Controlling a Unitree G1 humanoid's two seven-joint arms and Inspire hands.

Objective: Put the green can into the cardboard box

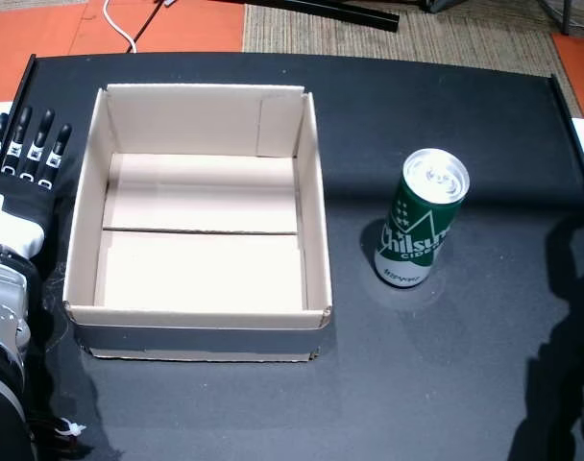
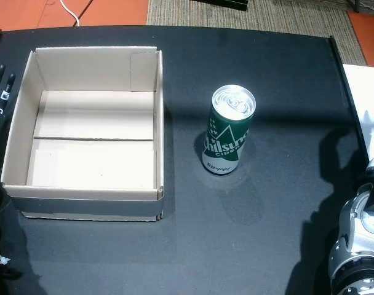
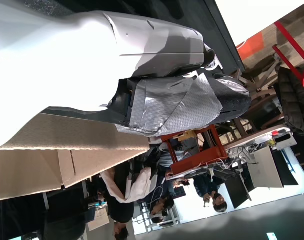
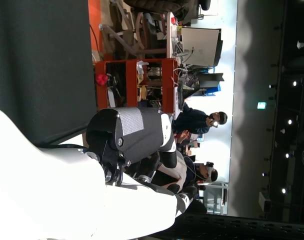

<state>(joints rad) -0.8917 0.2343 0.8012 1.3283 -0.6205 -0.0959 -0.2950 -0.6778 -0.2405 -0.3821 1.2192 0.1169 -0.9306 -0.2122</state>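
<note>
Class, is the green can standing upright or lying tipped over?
Upright: the can stands on its base on the table, its silver top facing up, in both head views.

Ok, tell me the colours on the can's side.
Dark green with white lettering and a white band at the base of the can, clearest in a head view.

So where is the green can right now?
In both head views the green can stands upright on the black table, to the right of the cardboard box and apart from it, untouched.
</note>
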